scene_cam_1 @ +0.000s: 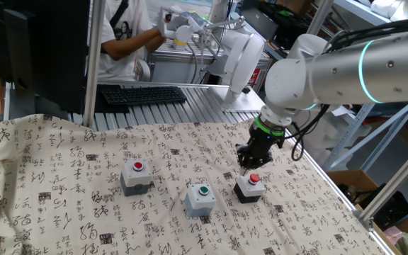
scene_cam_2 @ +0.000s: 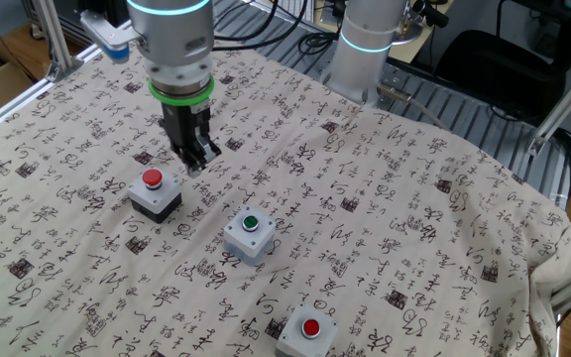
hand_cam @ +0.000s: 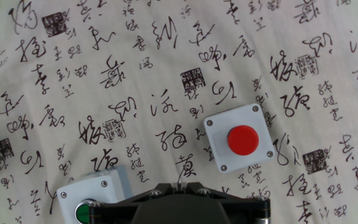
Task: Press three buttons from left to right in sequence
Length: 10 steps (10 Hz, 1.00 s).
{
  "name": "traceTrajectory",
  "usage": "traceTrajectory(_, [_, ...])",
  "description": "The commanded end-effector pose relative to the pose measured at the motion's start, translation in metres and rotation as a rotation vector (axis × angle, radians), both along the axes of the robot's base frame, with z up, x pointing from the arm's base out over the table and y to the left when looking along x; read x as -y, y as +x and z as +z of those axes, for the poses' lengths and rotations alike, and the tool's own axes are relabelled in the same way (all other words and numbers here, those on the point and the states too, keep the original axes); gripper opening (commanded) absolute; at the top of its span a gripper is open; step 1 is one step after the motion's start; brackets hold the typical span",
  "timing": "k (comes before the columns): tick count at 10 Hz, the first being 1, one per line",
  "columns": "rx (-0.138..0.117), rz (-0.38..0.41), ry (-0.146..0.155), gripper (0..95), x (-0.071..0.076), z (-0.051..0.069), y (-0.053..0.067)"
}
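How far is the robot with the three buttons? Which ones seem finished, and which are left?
No picture proves a press, so this is a judgement. The grey box with red cap and the grey box with green cap stand free, probably done. In hand: the jaws hang close beside the black box with red cap, the rightmost, not touching it. Left: pressing this last one.

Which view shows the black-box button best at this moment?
The other fixed view: the black-box button sits unobstructed, red cap and dark base clear, with the gripper just behind it. One fixed view shows it smaller, right below the gripper. In the hand view it appears top-down, its base hidden.
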State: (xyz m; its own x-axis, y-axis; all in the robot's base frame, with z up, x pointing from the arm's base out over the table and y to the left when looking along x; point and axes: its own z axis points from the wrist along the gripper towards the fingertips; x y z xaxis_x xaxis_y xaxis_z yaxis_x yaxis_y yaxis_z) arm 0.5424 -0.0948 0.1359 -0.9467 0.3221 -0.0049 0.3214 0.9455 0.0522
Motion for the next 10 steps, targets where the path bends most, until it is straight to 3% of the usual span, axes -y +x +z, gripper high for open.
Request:
traceTrajectory(1, [-0.004,-0.033,-0.007,0.0,-0.0002,0.0002,0.0001])
traceTrajectory(6, [0.006,-0.107,-0.008,0.0,-0.0002,0.0002,0.0001])
traceTrajectory(8, [0.007,-0.122,-0.011,0.0,-0.0002,0.0002,0.0001])
traceTrajectory(9, [0.004,-0.122,0.003,0.0,-0.0002,0.0002,0.0001])
traceTrajectory(10, [0.007,-0.121,-0.005,0.0,-0.0002,0.0002,0.0001])
